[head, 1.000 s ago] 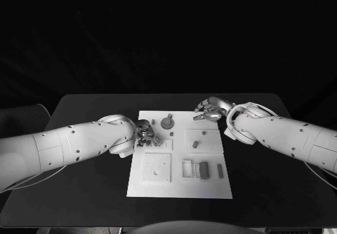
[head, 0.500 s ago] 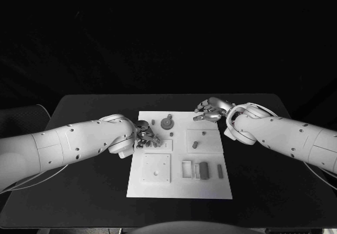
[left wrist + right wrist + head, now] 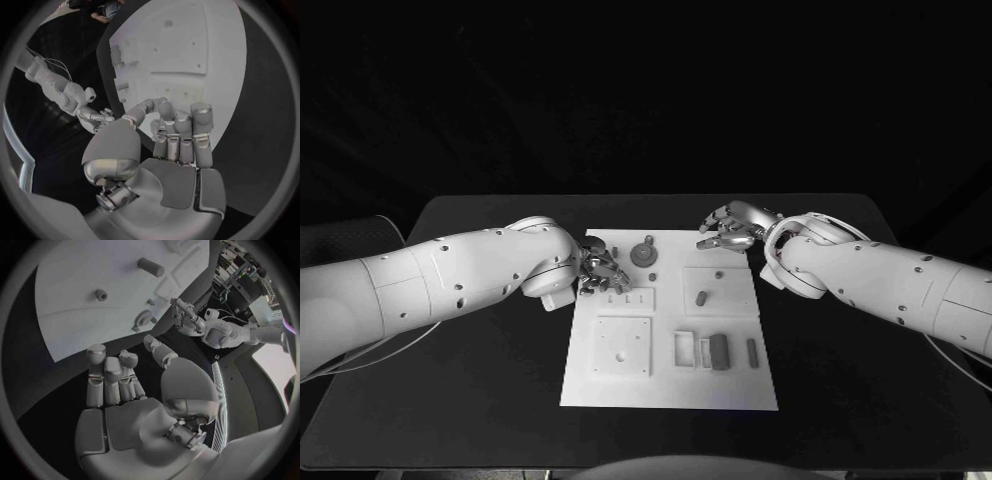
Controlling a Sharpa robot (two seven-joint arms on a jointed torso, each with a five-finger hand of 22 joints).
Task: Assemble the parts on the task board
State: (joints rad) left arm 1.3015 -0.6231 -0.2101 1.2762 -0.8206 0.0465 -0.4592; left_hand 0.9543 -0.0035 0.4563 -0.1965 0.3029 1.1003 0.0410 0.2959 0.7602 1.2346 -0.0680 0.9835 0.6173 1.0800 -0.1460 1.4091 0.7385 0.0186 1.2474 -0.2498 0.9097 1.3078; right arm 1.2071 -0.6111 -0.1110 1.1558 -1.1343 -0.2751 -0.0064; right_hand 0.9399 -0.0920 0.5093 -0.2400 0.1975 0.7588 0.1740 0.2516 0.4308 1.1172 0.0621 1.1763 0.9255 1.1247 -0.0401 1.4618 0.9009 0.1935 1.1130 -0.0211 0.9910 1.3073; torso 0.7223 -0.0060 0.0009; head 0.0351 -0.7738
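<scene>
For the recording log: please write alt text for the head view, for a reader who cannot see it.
Two white robot arms reach over a white task board on a black table. The left hand hovers at the board's left edge, the right hand at its far right corner; small grey parts lie on the board.

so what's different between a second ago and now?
The left arm has swung further over the table, carrying the left hand slightly toward the far end of the white board; its fingers are curled over the board's left edge, and whether they hold a part cannot be told. The right hand has stayed at the board's far right corner, holding nothing. The parts on the board lie as before.
</scene>
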